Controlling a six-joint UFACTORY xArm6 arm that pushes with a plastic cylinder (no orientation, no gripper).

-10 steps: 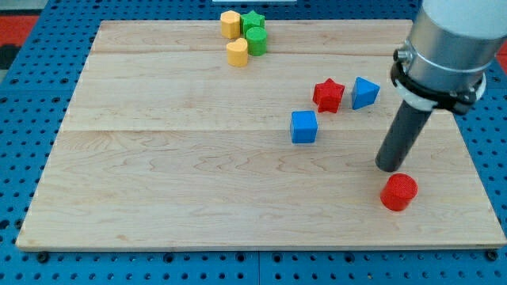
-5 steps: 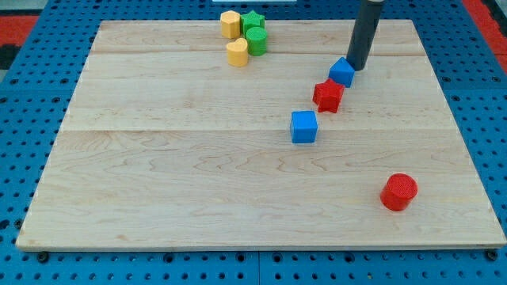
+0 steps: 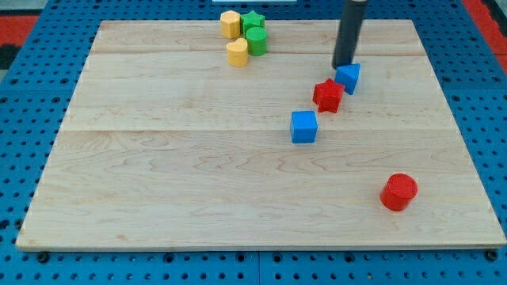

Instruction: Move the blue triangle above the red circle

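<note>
The blue triangle (image 3: 348, 77) lies right of the board's middle, touching the upper right of the red star (image 3: 328, 95). The red circle (image 3: 398, 191) sits near the board's lower right. My tip (image 3: 343, 65) rests at the triangle's upper left edge, the dark rod rising to the view's top. The triangle is well above and to the left of the red circle.
A blue cube (image 3: 303, 127) lies below the red star. Two yellow blocks (image 3: 230, 24) (image 3: 237, 52), a green star (image 3: 253, 19) and a green cylinder (image 3: 257, 40) cluster at the board's top edge (image 3: 158, 22).
The arm swung from beside the red circle up to the triangle. The triangle was pushed left against the red star, then shifted slightly right and down as my tip moved to its upper left.
</note>
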